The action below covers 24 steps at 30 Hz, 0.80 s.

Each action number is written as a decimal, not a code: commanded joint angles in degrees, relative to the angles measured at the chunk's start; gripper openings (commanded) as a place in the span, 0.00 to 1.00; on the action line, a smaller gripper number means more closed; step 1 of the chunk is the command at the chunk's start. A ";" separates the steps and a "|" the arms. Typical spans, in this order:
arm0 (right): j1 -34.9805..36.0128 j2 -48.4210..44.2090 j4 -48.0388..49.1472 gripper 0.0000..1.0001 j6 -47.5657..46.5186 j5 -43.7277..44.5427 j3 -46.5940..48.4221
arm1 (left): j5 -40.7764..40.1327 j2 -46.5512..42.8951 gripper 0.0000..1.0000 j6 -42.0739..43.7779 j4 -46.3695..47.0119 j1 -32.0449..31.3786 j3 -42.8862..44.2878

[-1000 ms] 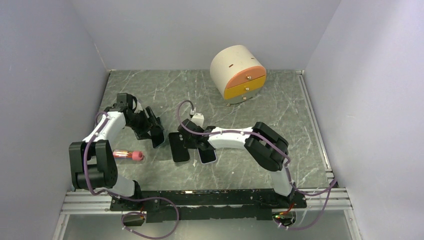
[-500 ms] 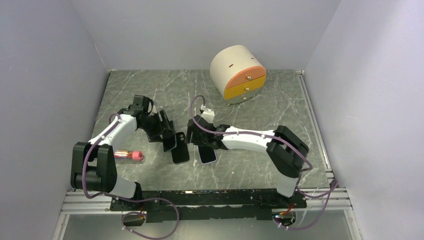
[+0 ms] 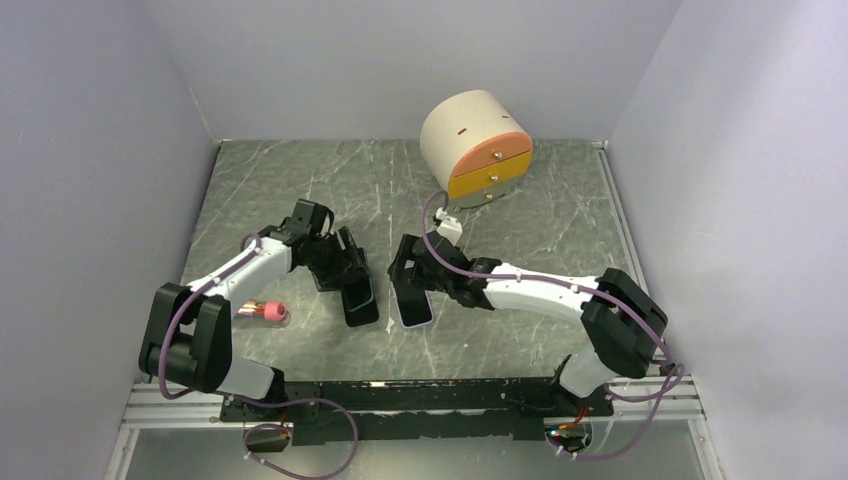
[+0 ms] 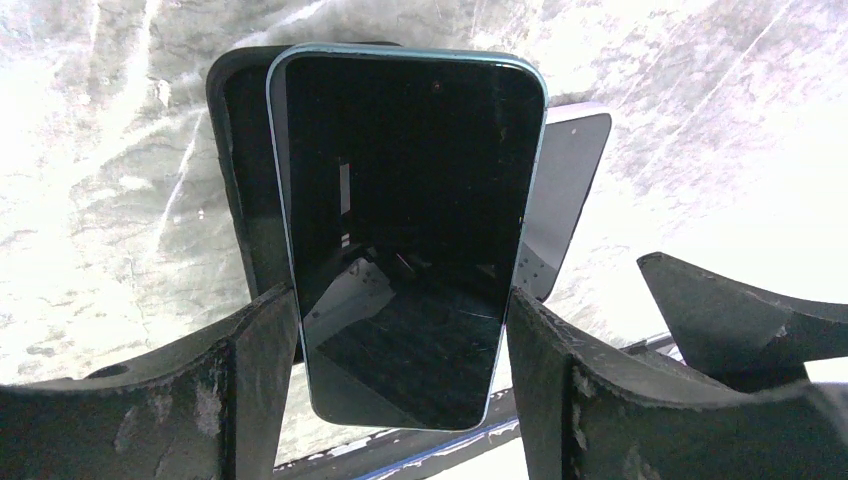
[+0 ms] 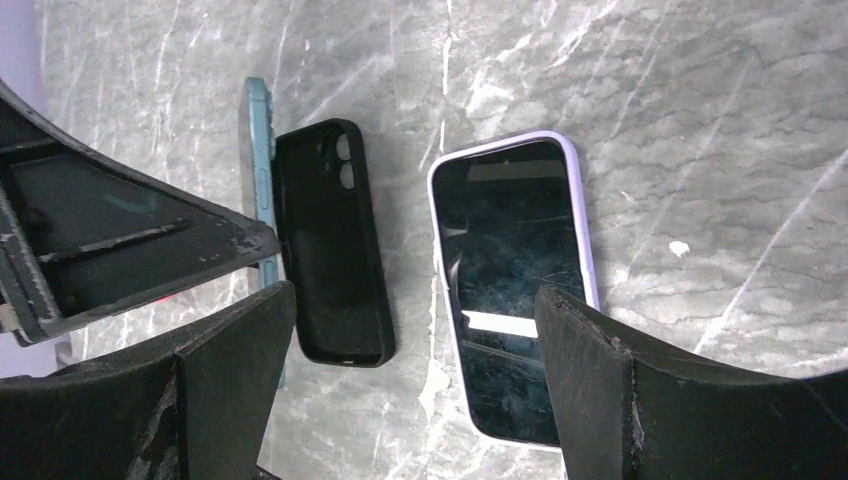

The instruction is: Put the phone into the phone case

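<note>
On the table [image 3: 560, 230], the left gripper [image 4: 400, 305] is clamped on the teal phone [image 4: 405, 200] over the black case [image 5: 335, 240], the right gripper [image 5: 412, 298] is spread wide above a purple phone [image 5: 515, 290], and insertion is judged not yet done.

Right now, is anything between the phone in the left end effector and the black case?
Nothing visible. The left end effector holds the teal phone right at the black phone case, which has nothing lying on it. The lavender-edged phone lies beside the case, apart from it.
</note>
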 commanded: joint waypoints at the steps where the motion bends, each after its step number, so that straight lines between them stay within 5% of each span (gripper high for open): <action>1: 0.17 -1.45 3.95 0.92 -1.63 -0.70 -0.25 | -1.47 -0.90 0.33 -2.88 2.34 -1.35 -0.59; 24: 0.19 -1.14 5.04 0.92 -1.28 -1.86 -1.22 | -6.02 1.25 0.38 -3.72 0.19 -4.17 -2.36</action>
